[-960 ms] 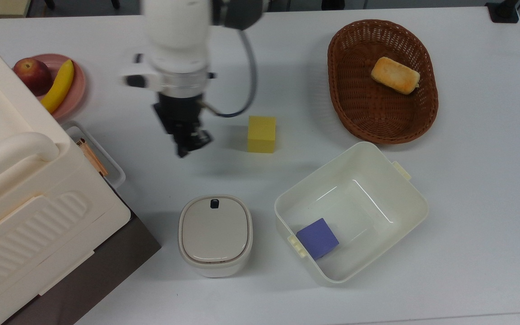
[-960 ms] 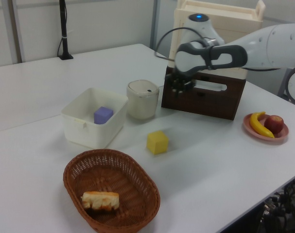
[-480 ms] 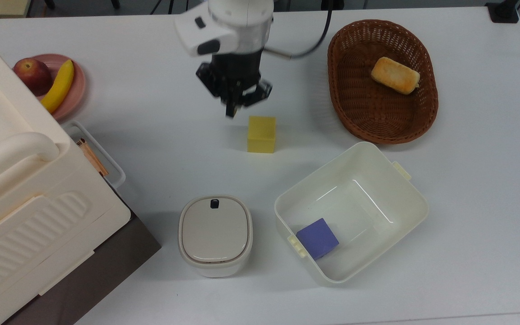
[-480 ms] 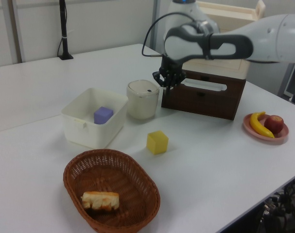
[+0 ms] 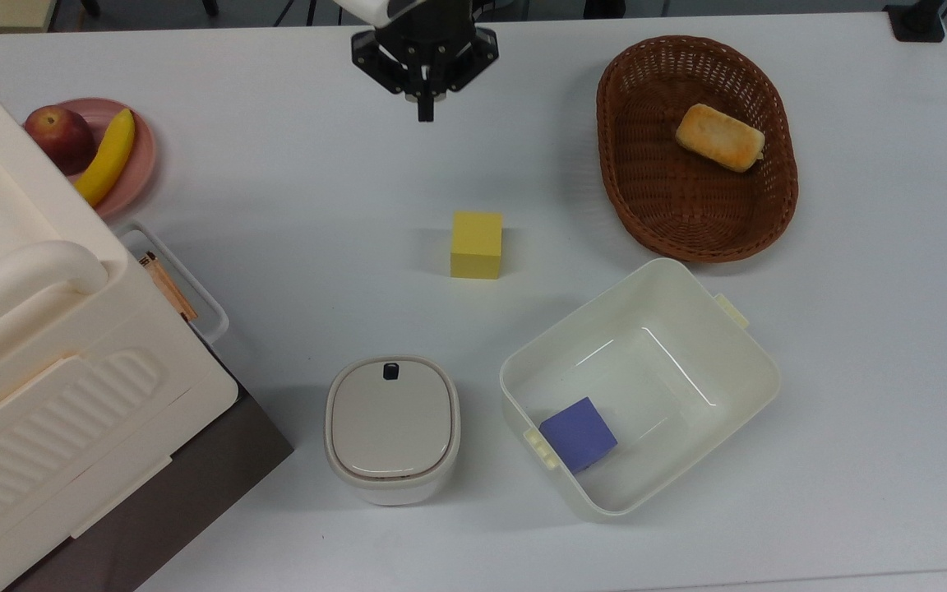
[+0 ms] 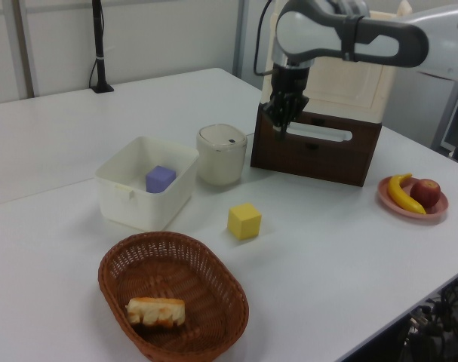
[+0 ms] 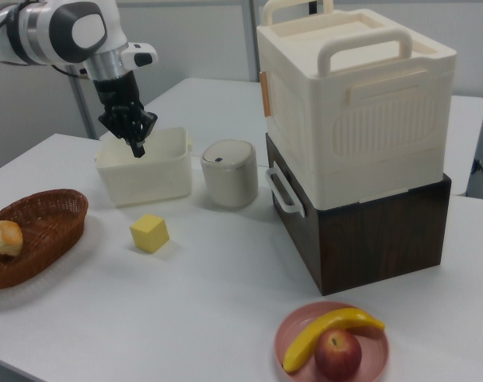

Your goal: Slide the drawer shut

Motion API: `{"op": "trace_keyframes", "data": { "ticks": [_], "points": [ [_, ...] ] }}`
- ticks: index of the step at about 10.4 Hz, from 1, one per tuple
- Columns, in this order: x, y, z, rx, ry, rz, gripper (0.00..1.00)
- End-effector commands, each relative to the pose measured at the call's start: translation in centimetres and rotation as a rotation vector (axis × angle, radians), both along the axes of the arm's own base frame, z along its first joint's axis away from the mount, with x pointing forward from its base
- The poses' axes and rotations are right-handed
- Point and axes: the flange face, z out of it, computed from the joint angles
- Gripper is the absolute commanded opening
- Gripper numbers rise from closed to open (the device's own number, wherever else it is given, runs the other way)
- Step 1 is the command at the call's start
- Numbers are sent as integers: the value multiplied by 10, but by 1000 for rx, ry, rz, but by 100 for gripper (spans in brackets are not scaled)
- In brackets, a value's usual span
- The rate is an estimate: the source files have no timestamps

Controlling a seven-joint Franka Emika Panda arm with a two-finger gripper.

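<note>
Above the far edge of the bench (image 5: 276, 205) in the top view, the end effector (image 5: 425, 111) hangs pointing down, its fingers pressed narrow together and holding nothing. Below it in the top view sits a yellow block (image 5: 476, 244), well apart. Further toward the top view's left, the drawer (image 7: 293, 199) stands shut in the dark brown base beneath the cream cabinet (image 7: 352, 103), its white loop handle (image 5: 182, 284) showing. A lidded pot (image 5: 392, 427) sits just beside the cabinet, next to a cream bin (image 5: 728, 362) holding a purple cube (image 5: 578, 433). A wicker basket (image 5: 778, 205) holds bread (image 5: 718, 136).
</note>
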Motion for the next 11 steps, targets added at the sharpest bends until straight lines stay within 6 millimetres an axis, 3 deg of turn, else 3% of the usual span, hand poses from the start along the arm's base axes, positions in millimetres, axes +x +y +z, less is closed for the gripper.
{"op": "trace_keyframes", "data": {
  "ticks": [1, 2, 7, 11],
  "points": [
    [-13, -19, 17, 33, -5, 48, 40],
    [-13, -20, 19, 22, -9, 59, 99],
    [-22, -42, 41, -15, -47, 12, 100],
    [-34, -38, 55, 43, -38, -161, 100]
  ]
}}
